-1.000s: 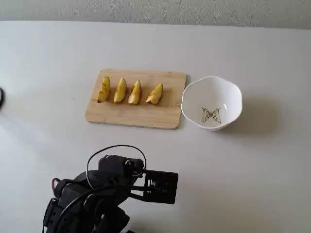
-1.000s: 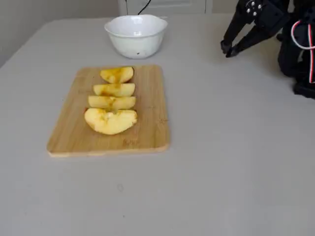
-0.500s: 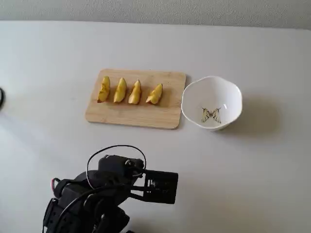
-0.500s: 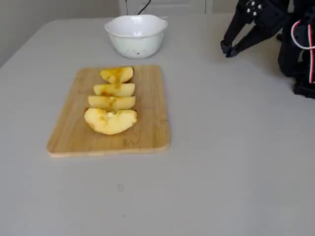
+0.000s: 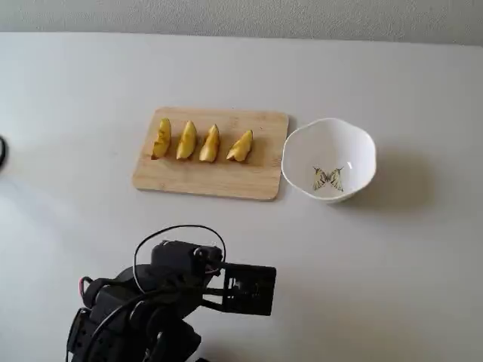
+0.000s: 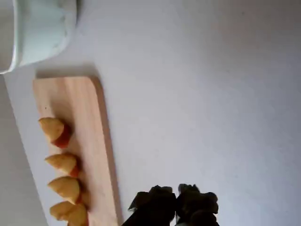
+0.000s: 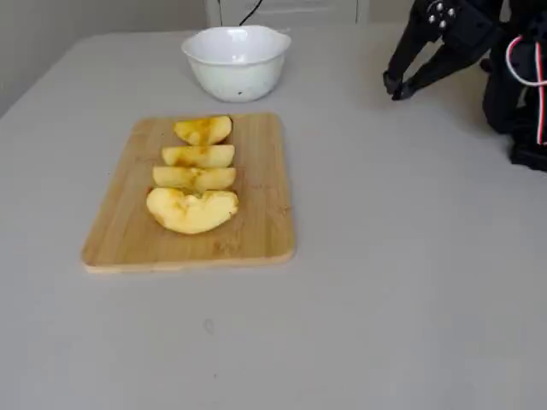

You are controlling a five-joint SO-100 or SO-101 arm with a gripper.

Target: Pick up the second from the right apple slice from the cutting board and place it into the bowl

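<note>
Four apple slices lie in a row on the cutting board (image 5: 204, 177). The second from the right in a fixed view is an apple slice (image 5: 210, 143) with pale yellow flesh. It also shows in the wrist view (image 6: 62, 163) and in the other fixed view (image 7: 198, 155). The white bowl (image 5: 355, 143) with a butterfly drawing stands just right of the board and holds nothing. My gripper (image 7: 397, 86) is shut and empty, hanging above bare table well away from the board. In the wrist view the gripper (image 6: 176, 200) is at the bottom edge, beside the board (image 6: 89, 122).
The arm's body (image 5: 173, 302) with its cables sits folded at the front edge of the table in a fixed view. The bowl (image 6: 37, 28) is at the top left of the wrist view. The other slices (image 5: 241, 145) (image 5: 186, 140) lie close on both sides of the second one.
</note>
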